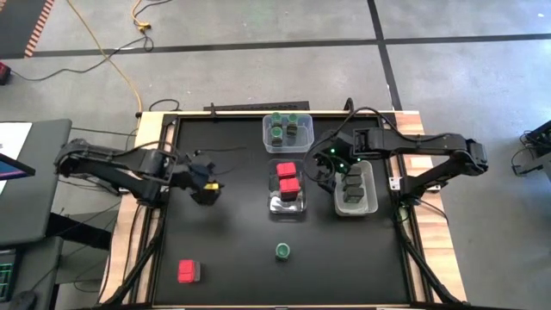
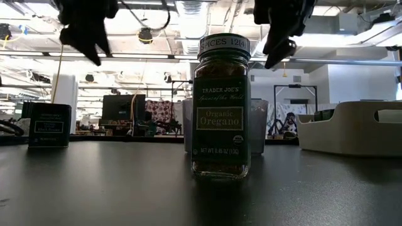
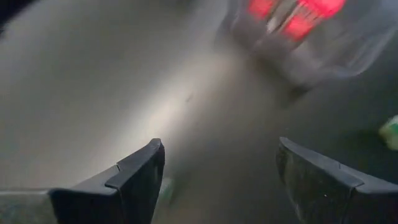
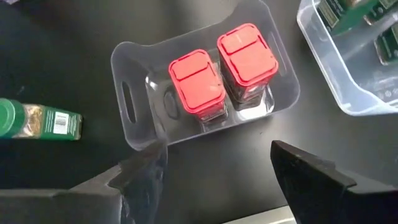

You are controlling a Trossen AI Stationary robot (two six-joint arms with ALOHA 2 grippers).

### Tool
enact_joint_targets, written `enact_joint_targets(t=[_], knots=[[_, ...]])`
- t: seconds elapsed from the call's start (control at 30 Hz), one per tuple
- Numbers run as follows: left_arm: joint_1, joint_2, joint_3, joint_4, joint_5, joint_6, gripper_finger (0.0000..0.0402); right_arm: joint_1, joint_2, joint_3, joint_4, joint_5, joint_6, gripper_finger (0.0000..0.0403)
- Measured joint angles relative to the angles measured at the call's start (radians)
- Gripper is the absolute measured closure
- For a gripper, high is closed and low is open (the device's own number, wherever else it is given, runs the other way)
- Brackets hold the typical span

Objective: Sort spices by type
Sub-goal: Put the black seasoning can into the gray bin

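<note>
Both arms: dark, near-black jointed links with black cables along them. Left gripper [image 1: 207,188]: yellow patch beside the wrist; fingers [image 3: 138,180] dark, blocky, with angled faces. Right gripper [image 1: 325,169]: small green lights glowing on the wrist housing; fingers [image 4: 314,177] matte black wedges.

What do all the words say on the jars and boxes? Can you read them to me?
"SPICES 1244" on the lid band of the dark glass jar standing in front.
"TRADER JOE'S", its label top.
"Organic Oregano", label middle.
Cursive line and bottom line on that label: "Spices of the World" and a net weight line, "NET WT" in ounces and "(13G)", the ounce figure too small to read.
Dark blocky tin: label too blurred.
</note>
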Motion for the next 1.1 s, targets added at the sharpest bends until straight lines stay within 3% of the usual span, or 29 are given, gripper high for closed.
enact_joint_targets(t=[0.17,0.27,0.43,0.87,0.97,1.1], knots=[[0.043,0.000,-0.015,-0.243,0.084,-0.028,0.0109,-0.002,0.000,0.000,0.002,0.001,-0.056,0.0090],[0.037,-0.002,-0.056,-0.284,0.103,-0.066,0.0109,-0.003,0.000,0.000,0.002,0.005,-0.084,0.0090],[0.014,-0.004,-0.118,-0.255,0.125,0.039,0.0109,-0.013,0.000,0.000,0.002,0.007,-0.125,0.0090],[0.014,-0.004,-0.283,-0.142,0.132,0.145,0.0112,-0.053,0.001,0.000,0.002,0.006,-0.196,0.0090],[0.014,-0.004,-0.307,-0.113,0.132,0.133,0.0128,-0.054,0.001,0.000,0.002,0.006,-0.214,0.0090],[0.014,-0.004,-0.330,-0.101,0.139,0.101,0.0182,-0.054,0.001,0.000,0.002,0.006,-0.237,0.0090]])
